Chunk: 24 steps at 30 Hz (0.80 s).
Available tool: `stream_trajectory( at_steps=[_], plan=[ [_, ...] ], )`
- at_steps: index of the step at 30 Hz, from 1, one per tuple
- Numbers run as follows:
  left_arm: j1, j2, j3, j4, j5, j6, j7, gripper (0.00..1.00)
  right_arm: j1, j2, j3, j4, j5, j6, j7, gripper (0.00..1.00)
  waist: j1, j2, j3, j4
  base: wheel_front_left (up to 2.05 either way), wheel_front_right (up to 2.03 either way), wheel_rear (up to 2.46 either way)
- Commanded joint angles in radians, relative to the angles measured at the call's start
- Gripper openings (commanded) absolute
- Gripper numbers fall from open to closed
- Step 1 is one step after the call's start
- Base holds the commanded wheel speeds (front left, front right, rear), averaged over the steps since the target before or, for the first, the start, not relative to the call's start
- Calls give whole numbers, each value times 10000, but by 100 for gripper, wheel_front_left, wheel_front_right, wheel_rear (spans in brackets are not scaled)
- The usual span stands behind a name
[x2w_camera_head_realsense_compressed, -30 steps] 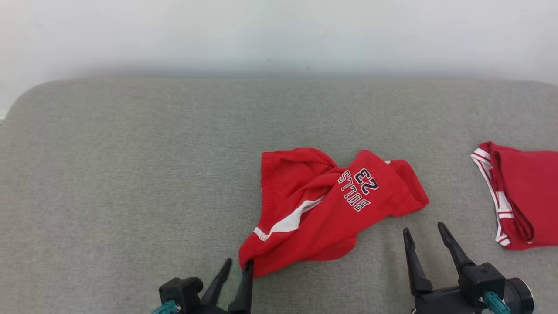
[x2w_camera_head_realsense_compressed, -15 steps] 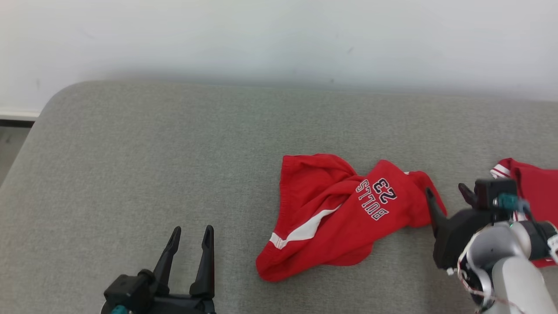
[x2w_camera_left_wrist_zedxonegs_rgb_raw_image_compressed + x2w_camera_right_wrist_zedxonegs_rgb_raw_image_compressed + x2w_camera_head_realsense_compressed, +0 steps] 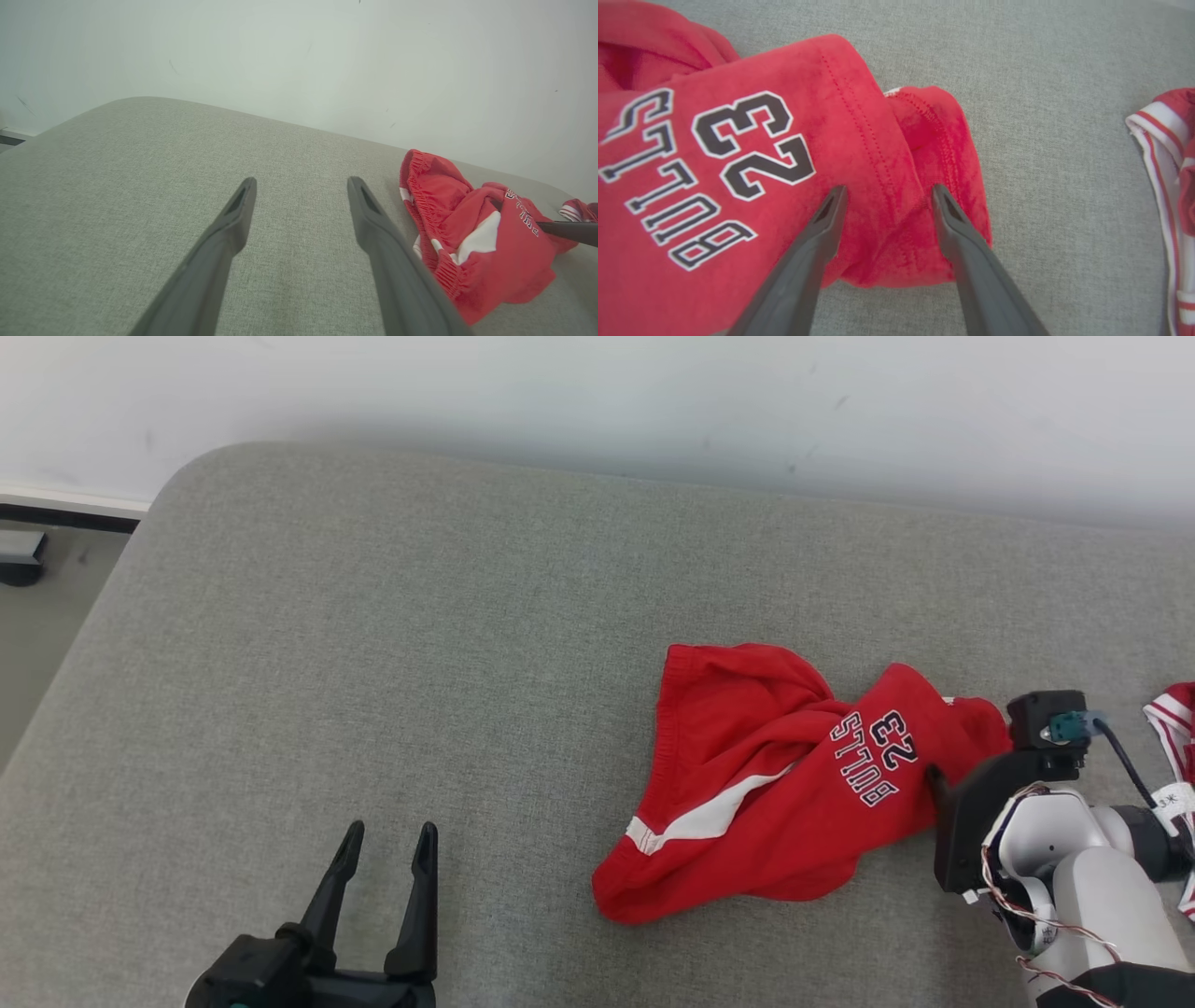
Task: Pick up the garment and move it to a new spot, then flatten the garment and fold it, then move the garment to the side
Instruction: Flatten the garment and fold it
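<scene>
My right pincer [image 3: 888, 189] is spread, tips straddling the corner hem of the garment [image 3: 752, 196], probably lined up to pinch a corner for flattening. The rest lies crumpled ahead-left on the grey cushion [image 3: 1041, 70]. My left pincer [image 3: 391, 828] is spread and empty, parked well clear.

The garment [image 3: 794, 840] is a pair of red shorts with a white side stripe and dark, white-edged "BULLS 23" lettering. It lies crumpled, one part folded over another, on the grey cushion [image 3: 420, 663], right of centre in the head view.
</scene>
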Motion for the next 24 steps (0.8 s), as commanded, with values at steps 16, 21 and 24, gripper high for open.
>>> stream_trajectory(
  at_steps=[16, 21, 24],
  plan=[
    [584, 11, 828, -94, 348, 85, -23, 100, 2974, -46, 69, -2660, 550, -26, -1832, 0, -1, -1, -535, -888, 0, 0, 0],
    [824, 66, 970, -119, 168, 205, 41, 100, 4708, 444, -498, -3674, 669, -26, -1654, 0, -1, -1, -474, -1172, 0, 0, 0],
    [763, 72, 843, -140, 132, 140, 188, 100, 5305, 626, -625, -3681, 639, -26, -1636, 0, -1, -1, -435, -1268, 0, 0, 0]
  ],
)
